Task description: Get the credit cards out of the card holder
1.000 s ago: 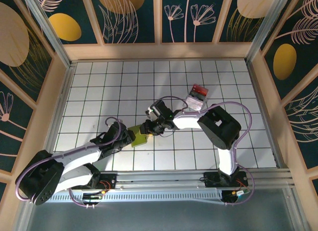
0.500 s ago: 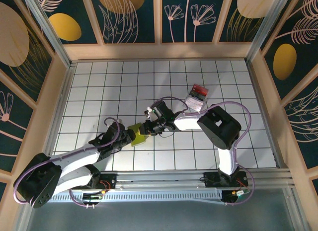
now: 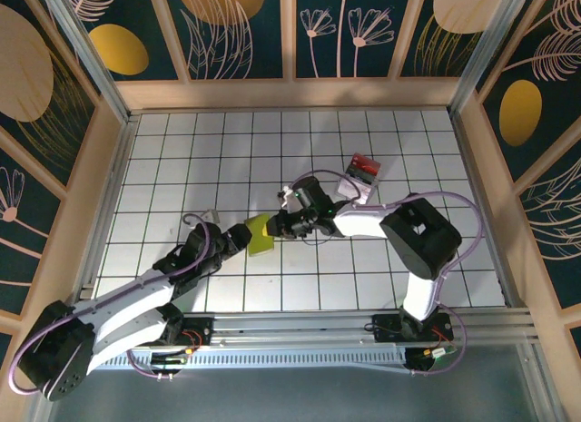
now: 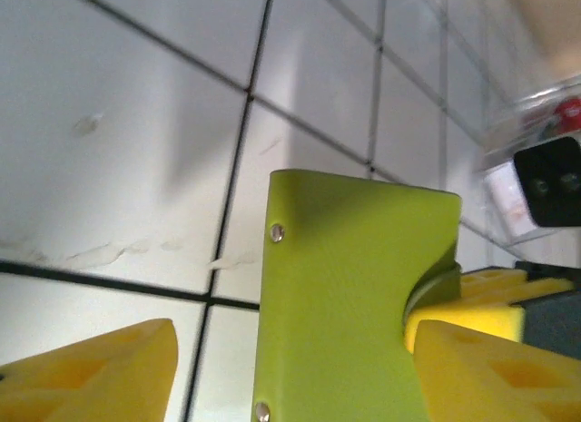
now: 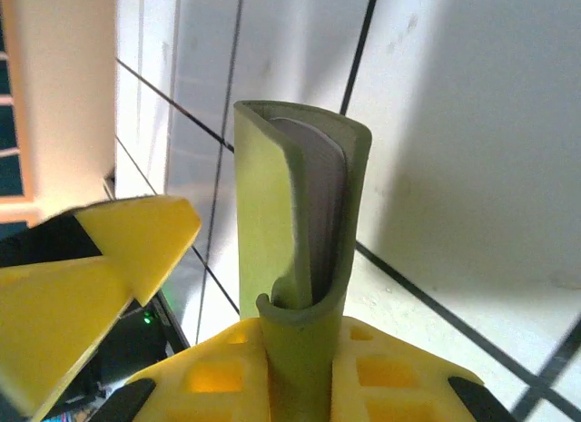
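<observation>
two tools | right tool [image 3: 276, 228] grips card holder [image 3: 260, 235] | left tool [image 3: 233, 243] open | pile [image 3: 361, 174] beyond

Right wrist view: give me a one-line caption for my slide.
Right gripper clamps the folded card holder, seen edge-on against the white tiled table.

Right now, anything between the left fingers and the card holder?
Left wrist view: the left fingers straddle the card holder; bare tile on one side, the other finger overlaps it, contact unclear.
</observation>
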You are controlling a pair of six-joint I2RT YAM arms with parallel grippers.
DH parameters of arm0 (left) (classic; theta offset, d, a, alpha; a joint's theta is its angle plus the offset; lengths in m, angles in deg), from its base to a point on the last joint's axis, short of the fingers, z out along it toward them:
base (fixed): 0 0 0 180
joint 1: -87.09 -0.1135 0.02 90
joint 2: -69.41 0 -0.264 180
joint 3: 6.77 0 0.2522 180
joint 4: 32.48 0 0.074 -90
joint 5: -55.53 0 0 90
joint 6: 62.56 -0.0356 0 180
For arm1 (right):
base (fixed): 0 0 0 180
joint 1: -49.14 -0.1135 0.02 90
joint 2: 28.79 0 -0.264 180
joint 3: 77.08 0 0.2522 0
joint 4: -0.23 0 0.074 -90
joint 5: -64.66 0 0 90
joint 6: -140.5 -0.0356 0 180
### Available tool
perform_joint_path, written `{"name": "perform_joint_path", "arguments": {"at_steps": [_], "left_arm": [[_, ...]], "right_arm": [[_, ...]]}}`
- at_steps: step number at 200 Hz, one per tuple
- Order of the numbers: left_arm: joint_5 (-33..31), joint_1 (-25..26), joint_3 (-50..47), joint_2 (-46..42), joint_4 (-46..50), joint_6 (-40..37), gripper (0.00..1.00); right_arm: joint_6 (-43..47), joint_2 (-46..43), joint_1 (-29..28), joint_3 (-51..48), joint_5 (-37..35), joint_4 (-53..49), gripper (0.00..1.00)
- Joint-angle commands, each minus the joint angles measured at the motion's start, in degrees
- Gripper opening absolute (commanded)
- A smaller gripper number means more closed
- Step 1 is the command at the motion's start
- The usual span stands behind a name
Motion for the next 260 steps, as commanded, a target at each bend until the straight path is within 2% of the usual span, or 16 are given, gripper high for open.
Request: {"name": "perform_joint_path", "arguments": {"at_steps": [1,26,57,77,103,145,202,214,234,260], "left_arm": [[-2.01,-0.83,0.05,-2.95,-5.32,-1.58,0.78],[1.08,-3.61,0.22,-3.82,-10.27,-3.42,0.81],[13.30,-7.92,1.97,-0.49,-19.46,-6.09,0.79],[19.93,-8.40,6.21,3.37,-19.96,-10.06,0.78],[26.94,-8.42,10.69,7.31,-20.11,-14.09,0.71],[30.98,-8.41,13.09,10.35,-22.68,-14.50,0.66],[32.13,-8.43,14.06,13.57,-22.45,-14.58,0.62],[32.18,-8.42,14.15,13.81,-22.14,-14.51,0.64],[31.13,-8.41,14.42,13.53,-19.88,-15.06,0.78],[30.70,-8.49,13.59,12.64,-20.21,-14.94,0.76]], "right_arm": [[2.67,-4.41,1.92,0.25,1.21,2.13,0.06],[2.35,-7.17,4.92,-0.32,3.40,3.77,0.03],[1.52,-10.29,8.77,-0.57,7.41,5.90,0.03],[2.43,-12.22,10.13,0.07,8.51,5.10,0.03],[2.66,-14.17,11.33,0.62,9.27,4.33,0.03],[2.56,-15.64,12.06,1.65,10.58,3.42,0.03],[2.57,-16.78,12.29,3.15,12.90,2.43,0.02],[2.49,-17.11,12.28,3.16,13.18,2.56,0.02],[2.98,-17.75,12.33,3.28,12.39,1.40,0.02],[3.11,-18.31,12.29,2.75,11.92,0.96,0.01]]}}
